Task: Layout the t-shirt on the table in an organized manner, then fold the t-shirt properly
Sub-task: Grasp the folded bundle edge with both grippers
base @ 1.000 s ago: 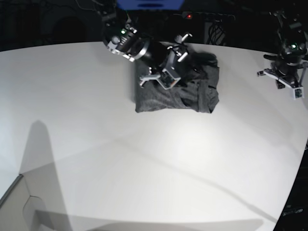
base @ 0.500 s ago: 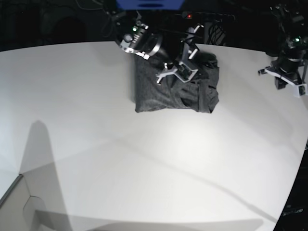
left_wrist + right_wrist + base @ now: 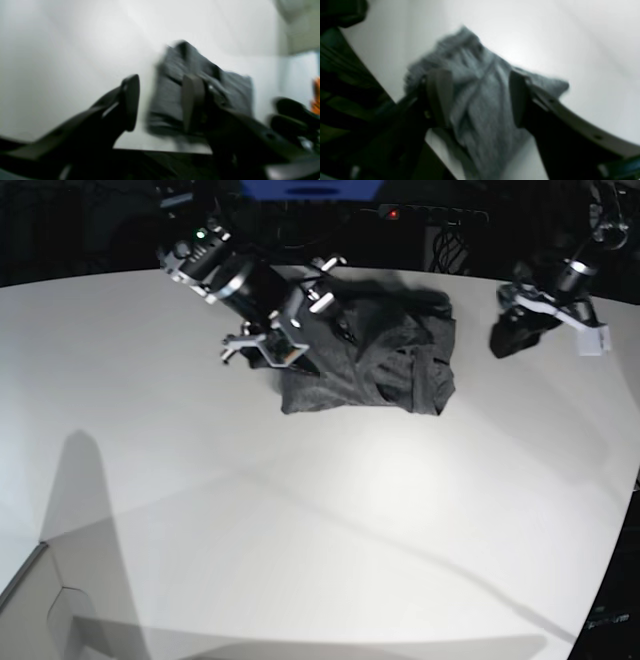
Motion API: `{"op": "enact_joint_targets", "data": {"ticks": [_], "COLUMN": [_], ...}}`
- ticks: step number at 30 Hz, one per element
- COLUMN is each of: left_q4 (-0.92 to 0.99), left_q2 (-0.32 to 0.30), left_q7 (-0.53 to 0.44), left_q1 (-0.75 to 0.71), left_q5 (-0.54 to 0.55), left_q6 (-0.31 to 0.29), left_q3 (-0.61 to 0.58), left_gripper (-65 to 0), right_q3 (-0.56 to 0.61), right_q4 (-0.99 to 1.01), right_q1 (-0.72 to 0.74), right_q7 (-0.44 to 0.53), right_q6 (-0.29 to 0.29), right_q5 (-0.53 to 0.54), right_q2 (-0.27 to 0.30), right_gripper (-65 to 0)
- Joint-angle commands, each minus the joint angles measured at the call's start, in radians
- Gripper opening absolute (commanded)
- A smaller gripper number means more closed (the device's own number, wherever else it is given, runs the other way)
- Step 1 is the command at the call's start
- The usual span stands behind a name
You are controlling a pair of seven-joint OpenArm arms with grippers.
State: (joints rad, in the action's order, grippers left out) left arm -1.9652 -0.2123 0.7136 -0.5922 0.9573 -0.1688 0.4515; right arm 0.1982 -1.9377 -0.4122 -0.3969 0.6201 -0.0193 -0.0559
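t-shirt (image 3: 375, 360) folded in compact bundle on table (image 3: 300, 520), just right of right gripper (image 3: 285, 320) in base view, fingers spread, empty, left gripper (image 3: 160, 102) fingers spread, well apart from shirt

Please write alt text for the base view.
A dark heather-grey knit t-shirt lies folded in a compact rectangle near the far edge of a large white table. The right gripper hovers open at its edge; the left gripper hangs apart.

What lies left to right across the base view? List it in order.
Bare table → right tool → t-shirt → bare strip of table → left tool.
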Motion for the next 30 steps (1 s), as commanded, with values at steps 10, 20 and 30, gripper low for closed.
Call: {"op": "enact_joint_targets", "data": {"ticks": [10, 20, 30], "left_q4": [-0.015, -0.013, 0.027], "left_q2": [0.069, 0.089, 0.09], "left_q7": [-0.021, -0.022, -0.018], "left_q1": [0.004, 0.022, 0.059], "left_q5": [-0.232, -0.263, -0.254], "left_q6": [-0.008, -0.011, -0.011], "left_q3": [-0.248, -0.256, -0.257], "left_gripper": [-36.2, -36.4, -36.5], "right_q3": [-0.029, -0.029, -0.029], "right_q4": [-0.026, -0.032, -0.032], "right_q1": [-0.055, -0.069, -0.069], "right_q7": [0.04, 0.04, 0.036], "right_q6": [0.002, 0.002, 0.002], "right_q5": [0.025, 0.025, 0.025], "right_q2": [-0.006, 0.014, 0.014], "right_gripper": [-24.2, -24.2, -24.2]}}
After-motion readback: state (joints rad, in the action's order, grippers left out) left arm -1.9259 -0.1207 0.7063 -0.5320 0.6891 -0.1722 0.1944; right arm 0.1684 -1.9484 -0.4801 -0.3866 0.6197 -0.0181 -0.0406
